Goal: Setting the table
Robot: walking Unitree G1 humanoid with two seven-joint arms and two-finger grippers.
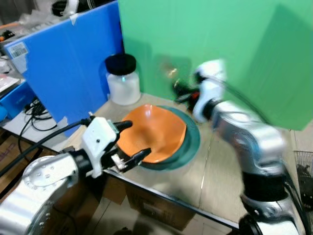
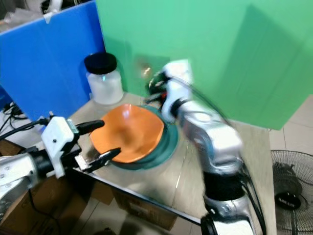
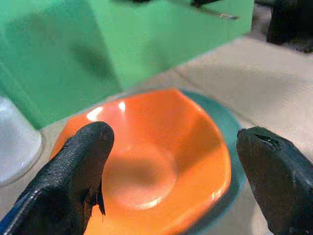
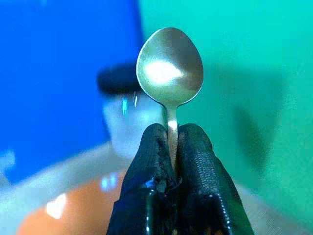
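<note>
At the far left, a cluttered side area with black cables [image 1: 34, 110] and a blue box [image 1: 12, 100] lies below and beside a tall blue panel [image 1: 68, 63] that stands behind the table's left corner. A green backdrop [image 1: 215, 44] rises behind the rest of the table. The table [image 1: 215, 171] itself is a pale, wood-toned surface, with a brown cardboard box [image 1: 156, 208] on the floor beneath its front edge.

The left gripper [image 1: 128, 142] reaches in from the lower left, its two black fingers spread wide on either side of the near rim of the orange bowl [image 1: 151, 133]; they are above the rim, not touching it. The bowl sits on a teal plate [image 1: 193, 139] near the table's front left part. Behind the bowl, against the blue panel and green backdrop, stands a frosted jar [image 1: 123, 85] with a black lid [image 1: 121, 63].

To the right, the right gripper [image 4: 168, 147] is raised above the far side of the plate, its fingers pressed together, pinching the handle of a metal spoon [image 4: 169, 68] whose bowl points upward beyond the fingertips. In the head views this hand is blurred. At the far right, a fan [image 2: 291, 193] stands on the tiled floor [image 2: 298, 132] beside the table.
</note>
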